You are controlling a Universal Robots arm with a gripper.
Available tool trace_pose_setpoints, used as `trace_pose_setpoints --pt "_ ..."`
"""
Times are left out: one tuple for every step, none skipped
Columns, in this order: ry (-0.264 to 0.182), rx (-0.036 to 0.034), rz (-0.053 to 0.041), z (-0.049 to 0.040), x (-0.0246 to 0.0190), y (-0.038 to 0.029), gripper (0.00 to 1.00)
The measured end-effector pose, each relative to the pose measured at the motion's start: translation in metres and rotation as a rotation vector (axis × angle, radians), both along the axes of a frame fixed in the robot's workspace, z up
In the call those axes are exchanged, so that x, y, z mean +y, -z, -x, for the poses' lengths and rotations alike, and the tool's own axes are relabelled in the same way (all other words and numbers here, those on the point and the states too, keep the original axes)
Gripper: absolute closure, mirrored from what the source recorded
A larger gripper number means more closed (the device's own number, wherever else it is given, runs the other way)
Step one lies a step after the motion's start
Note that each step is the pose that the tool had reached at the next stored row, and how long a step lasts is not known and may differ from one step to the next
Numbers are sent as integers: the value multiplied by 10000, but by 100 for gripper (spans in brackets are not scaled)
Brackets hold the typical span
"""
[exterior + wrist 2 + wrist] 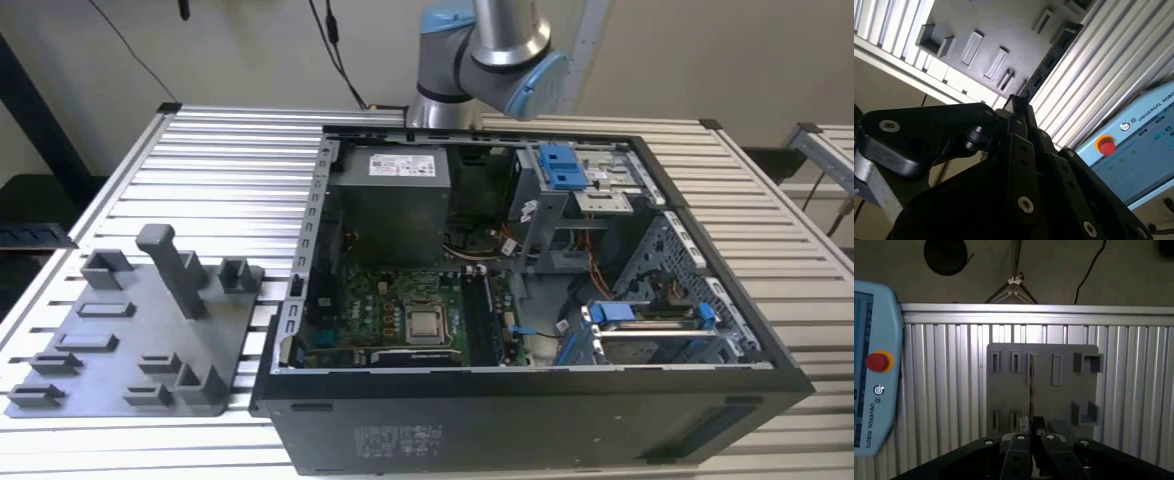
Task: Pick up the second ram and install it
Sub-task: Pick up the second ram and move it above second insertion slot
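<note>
At lower centre of the first wrist view, the memory stick [1031,385] is clamped edge-on in the gripper [1031,426] and is best carried untwisted.

The computer case [534,420] lay open side up on the bench [200,140]. To the exterior view's left of the case, just beside its wall, the holder tray [120,350] lay flat on the bench, with a tall post [171,265] upright on it. Behind the case's far wall rose the robot arm [487,50]. Inside the case, the power supply [394,200] sat against the far wall. The circuit board [374,300] lay on the case floor in front of it and carried the processor socket [427,325]. The drive cage [647,325] sat at the case's side toward the exterior view's right. In the first wrist view, outside the case, the memory stick [1031,385] stood edge-on between the fingers of the hand [1031,429], with the tray beyond it.
</note>
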State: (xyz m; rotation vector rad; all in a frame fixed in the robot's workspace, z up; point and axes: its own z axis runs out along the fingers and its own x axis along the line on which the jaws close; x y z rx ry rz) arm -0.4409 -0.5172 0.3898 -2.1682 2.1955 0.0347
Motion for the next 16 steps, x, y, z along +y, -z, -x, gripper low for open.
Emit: trace_pose_setpoints --pt "0 -1 -1 0 0 -22 86" --pt "0 0 0 0 0 -42 86" --pt "0 -2 -1 0 0 -62 86" --pt "0 -1 -1 0 0 -84 86" --pt "0 0 0 0 0 -105 86" --pt "0 0 0 0 0 -126 86" --pt "0 -1 -1 0 0 -145 86" --pt "0 -1 -1 0 0 -165 86" --pt "0 -1 -1 0 0 -186 86" --pt "-1 -1 -1 -1 0 -206 86" --pt "-1 -1 -1 -1 -1 -226 86" --pt "-1 -1 -1 -1 -1 -245 86" --pt "-1 -1 -1 0 0 -263 86" --pt "-1 -1 -1 -1 0 -282 86" --pt "0 -1 0 0 0 -299 86" --pt "0 -1 -1 0 0 -316 86"
